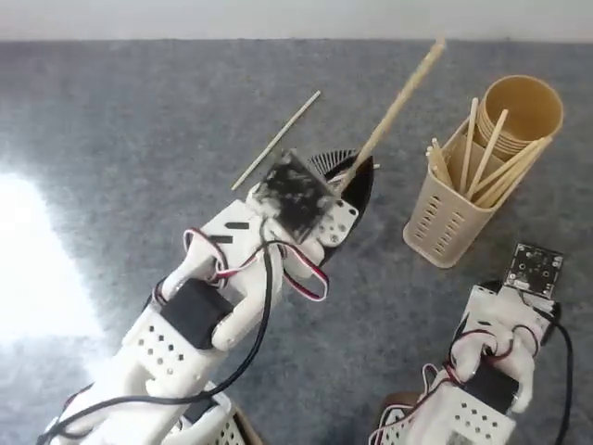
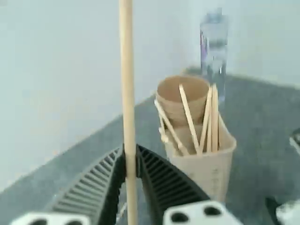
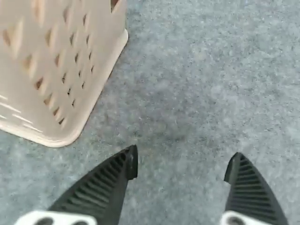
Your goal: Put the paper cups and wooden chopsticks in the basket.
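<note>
Chopstick (image 2: 125, 70) clamped in left gripper (image 2: 131, 154) — right gripper (image 3: 183, 164) agape beside basket (image 3: 61, 70).

Grey, speckled, felt-like desk (image 1: 111, 139) across nearly the whole high view. Along the top edge of the frame, a narrow strip of pale wall (image 1: 278, 19). At the left edge, a bright patch of light (image 1: 32, 269) on the grey surface. In the left wrist view, plain pale wall again, and a clear bottle (image 2: 213, 47) upright on the desk close to it.
</note>
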Controlling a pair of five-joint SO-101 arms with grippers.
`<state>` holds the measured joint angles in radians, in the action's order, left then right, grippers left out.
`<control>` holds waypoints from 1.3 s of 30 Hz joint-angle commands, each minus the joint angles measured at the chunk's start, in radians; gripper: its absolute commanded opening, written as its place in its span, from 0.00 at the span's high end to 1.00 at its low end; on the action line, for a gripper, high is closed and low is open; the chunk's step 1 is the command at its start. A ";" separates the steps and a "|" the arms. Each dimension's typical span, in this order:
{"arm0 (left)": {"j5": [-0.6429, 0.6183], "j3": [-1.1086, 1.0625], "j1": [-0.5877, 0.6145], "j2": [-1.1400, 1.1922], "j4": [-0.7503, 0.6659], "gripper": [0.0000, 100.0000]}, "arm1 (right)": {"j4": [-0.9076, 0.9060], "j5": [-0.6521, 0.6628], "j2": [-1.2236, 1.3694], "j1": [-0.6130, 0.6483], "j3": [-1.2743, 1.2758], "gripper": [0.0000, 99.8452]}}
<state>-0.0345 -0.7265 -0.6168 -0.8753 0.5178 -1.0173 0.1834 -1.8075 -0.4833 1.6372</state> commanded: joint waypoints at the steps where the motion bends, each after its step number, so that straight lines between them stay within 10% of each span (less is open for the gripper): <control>1: -0.100 -0.027 -0.015 -0.032 -0.236 0.99 | 0.028 -0.012 -0.007 -0.008 -0.006 0.70; 6: -0.071 -0.042 -0.052 0.086 -0.453 0.99 | 0.027 0.029 -0.007 0.045 0.002 0.70; 25: -0.068 0.680 -0.212 0.870 -0.457 0.99 | 0.013 0.058 -0.007 0.074 0.003 0.70; 39: 0.064 0.733 -0.212 0.984 -0.454 0.95 | 0.015 0.058 -0.007 0.074 0.003 0.70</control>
<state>-0.0038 -0.0437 -0.8209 0.1112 0.0836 -1.0111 0.2279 -1.8075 -0.4158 1.6479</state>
